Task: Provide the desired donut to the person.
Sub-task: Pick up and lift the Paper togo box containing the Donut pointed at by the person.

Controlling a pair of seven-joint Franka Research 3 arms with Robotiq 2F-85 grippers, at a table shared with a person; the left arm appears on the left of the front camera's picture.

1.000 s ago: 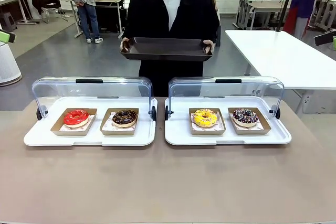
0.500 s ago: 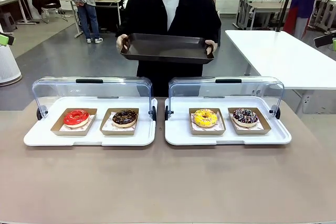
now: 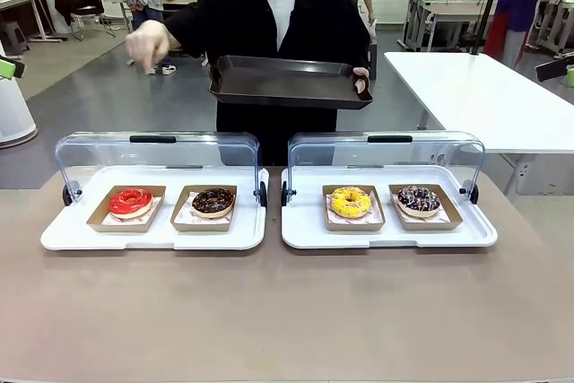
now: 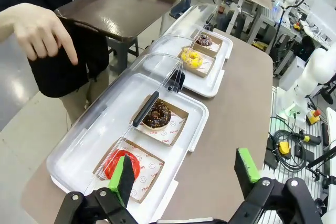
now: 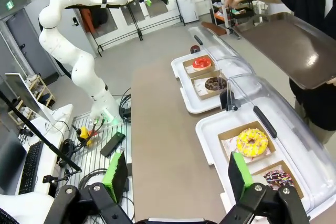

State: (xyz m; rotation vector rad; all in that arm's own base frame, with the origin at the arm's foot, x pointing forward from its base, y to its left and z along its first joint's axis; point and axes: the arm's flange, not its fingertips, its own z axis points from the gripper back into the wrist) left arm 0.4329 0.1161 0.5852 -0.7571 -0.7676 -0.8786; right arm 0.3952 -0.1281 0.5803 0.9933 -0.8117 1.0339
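Green-padded left jaws and right jaws gape wide, empty. Four donuts (image 3: 213,201) sit in open-lidded trays (image 3: 152,238) on the brown desk (image 3: 287,311). At the far side, the person (image 3: 242,24) holds a dark tray (image 3: 287,82), one hand (image 3: 148,42) raised. Grey floor (image 3: 108,105) behind.

The left fingers (image 4: 124,176) partly hide the red donut (image 4: 136,165).

left pincer (image 4: 185,171): jaws wide apart, held high | right pincer (image 5: 177,176): jaws wide apart, held high
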